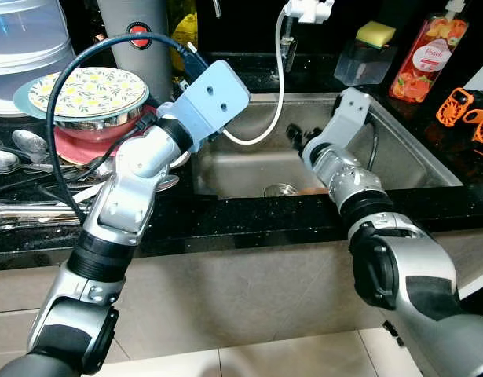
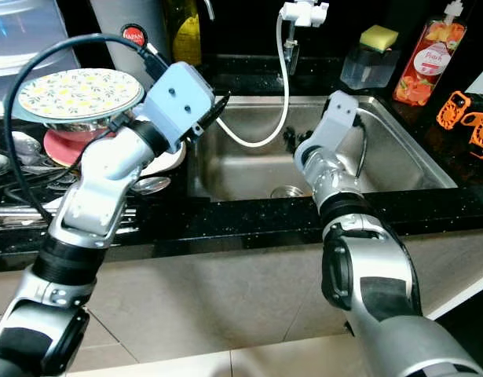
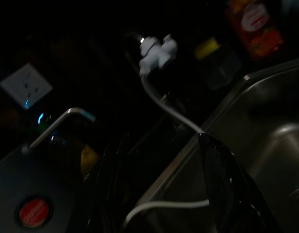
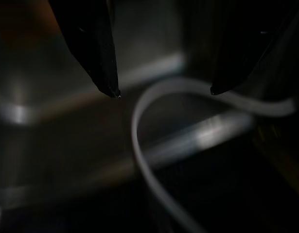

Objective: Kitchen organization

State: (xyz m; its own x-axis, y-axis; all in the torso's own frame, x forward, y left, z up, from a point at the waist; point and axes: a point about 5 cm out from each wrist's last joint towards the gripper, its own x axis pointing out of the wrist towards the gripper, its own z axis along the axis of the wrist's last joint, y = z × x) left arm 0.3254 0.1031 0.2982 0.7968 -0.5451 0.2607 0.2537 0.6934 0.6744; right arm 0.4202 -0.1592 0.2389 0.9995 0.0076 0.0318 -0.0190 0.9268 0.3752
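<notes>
A steel sink [image 1: 406,157] is set in the black counter, with a drain [image 1: 280,189] in its floor. A white hose [image 1: 279,94] hangs from the white tap head [image 1: 308,9] and loops into the basin. My right gripper [image 4: 164,91] reaches nearly level just above the sink near its back wall, open, with the hose [image 4: 139,126] just beyond its fingertips. My left gripper [image 3: 161,138] is raised over the sink's left rim, open and holding nothing. To its left, a lemon-patterned plate [image 1: 88,88] rests on a steel bowl [image 1: 100,122] above a red plate [image 1: 76,145].
Spoons [image 1: 21,145] and other cutlery lie on the left counter. A grey canister [image 1: 139,39] with a red button stands behind the dishes. Behind the sink are a yellow sponge [image 1: 376,33] in a clear holder, a soap bottle [image 1: 428,55] and an orange object [image 1: 465,110].
</notes>
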